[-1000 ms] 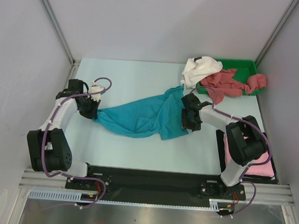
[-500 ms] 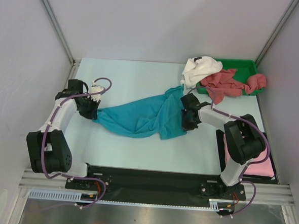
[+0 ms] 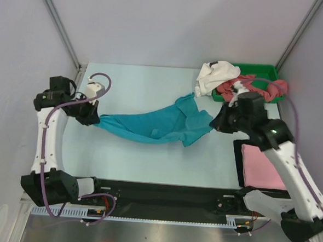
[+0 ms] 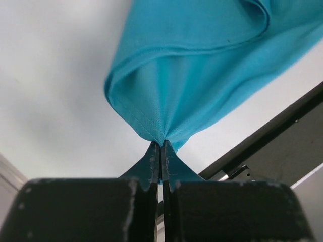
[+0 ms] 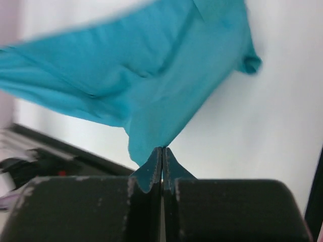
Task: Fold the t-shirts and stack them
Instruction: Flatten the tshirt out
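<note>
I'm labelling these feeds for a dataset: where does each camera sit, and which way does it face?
Top external: fixed above and behind the arm bases, looking down on the table; both arms show, left pincer and right pincer each shut on an end of the teal t-shirt.
Left wrist: on the left wrist, looking out along its closed fingers at bunched teal cloth.
Right wrist: on the right wrist, looking out along its closed fingers at hanging teal cloth.
Shared: all three show the teal t-shirt.

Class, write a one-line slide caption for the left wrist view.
Shut left fingers pinch a bunched edge of the teal shirt.
</note>
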`<move>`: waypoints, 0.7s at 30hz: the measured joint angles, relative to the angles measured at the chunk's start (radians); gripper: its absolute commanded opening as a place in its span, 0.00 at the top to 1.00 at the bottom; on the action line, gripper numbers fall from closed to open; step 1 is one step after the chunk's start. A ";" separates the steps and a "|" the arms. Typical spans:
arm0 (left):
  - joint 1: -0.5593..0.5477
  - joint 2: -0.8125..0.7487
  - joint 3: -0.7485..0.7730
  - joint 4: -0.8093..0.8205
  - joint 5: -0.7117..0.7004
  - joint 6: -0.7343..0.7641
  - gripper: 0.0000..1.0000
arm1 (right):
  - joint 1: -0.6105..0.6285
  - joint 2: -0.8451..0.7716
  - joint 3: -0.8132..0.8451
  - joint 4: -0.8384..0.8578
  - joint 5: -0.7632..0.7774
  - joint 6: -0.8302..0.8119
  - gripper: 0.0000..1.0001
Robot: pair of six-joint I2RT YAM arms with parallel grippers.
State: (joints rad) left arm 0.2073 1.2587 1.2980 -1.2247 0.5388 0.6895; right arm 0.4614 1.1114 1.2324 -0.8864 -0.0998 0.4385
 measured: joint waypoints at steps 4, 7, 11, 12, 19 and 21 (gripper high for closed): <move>0.025 -0.035 0.182 -0.073 0.063 0.019 1.00 | 0.013 -0.135 0.289 -0.127 -0.014 0.022 1.00; 0.026 -0.049 0.343 -0.101 0.092 0.006 1.00 | 0.013 -0.169 0.473 -0.200 -0.012 0.035 1.00; 0.027 -0.055 0.536 -0.107 0.126 -0.029 1.00 | 0.013 -0.155 0.691 -0.220 -0.027 0.040 1.00; 0.027 -0.056 0.578 -0.108 0.133 -0.039 1.00 | 0.013 -0.146 0.727 -0.220 -0.033 0.040 1.00; 0.027 -0.042 0.678 -0.117 0.133 -0.089 1.00 | 0.013 0.022 0.899 -0.222 -0.024 0.000 1.00; 0.027 -0.017 0.666 -0.122 0.119 -0.099 1.00 | 0.000 0.094 0.922 -0.202 -0.018 -0.029 1.00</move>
State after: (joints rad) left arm 0.2340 1.2415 1.9640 -1.3468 0.6582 0.5903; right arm 0.4610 1.2057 2.1540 -1.0885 -0.1177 0.4091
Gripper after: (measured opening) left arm 0.010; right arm 0.009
